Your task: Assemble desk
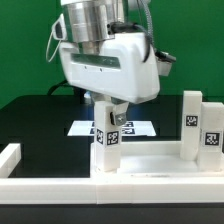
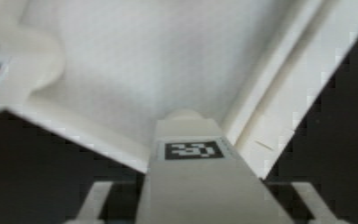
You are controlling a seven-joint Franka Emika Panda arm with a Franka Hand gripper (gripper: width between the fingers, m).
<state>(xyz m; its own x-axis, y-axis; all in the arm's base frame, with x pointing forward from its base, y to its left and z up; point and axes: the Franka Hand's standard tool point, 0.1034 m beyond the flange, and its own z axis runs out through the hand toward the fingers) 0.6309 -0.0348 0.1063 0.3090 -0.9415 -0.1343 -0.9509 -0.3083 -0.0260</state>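
Note:
The white tabletop tray (image 1: 160, 172) lies at the front of the black table, and its floor and raised rim fill the wrist view (image 2: 140, 60). One white leg (image 1: 107, 140) with a black-and-white tag stands upright at the tray's corner on the exterior view's left. My gripper (image 1: 108, 120) is lowered over the top of this leg. In the wrist view the leg (image 2: 195, 150) runs between my fingers (image 2: 105, 205), with a finger pad against each side. The gripper (image 2: 197, 192) is closed on it. Two more tagged legs (image 1: 190, 122) (image 1: 212, 138) stand on the tray at the exterior view's right.
The marker board (image 1: 135, 128) lies flat on the table behind the held leg. A low white rail (image 1: 12, 156) borders the table at the exterior view's left and another runs along the front (image 1: 60, 190). The arm's white body hangs above the scene's middle.

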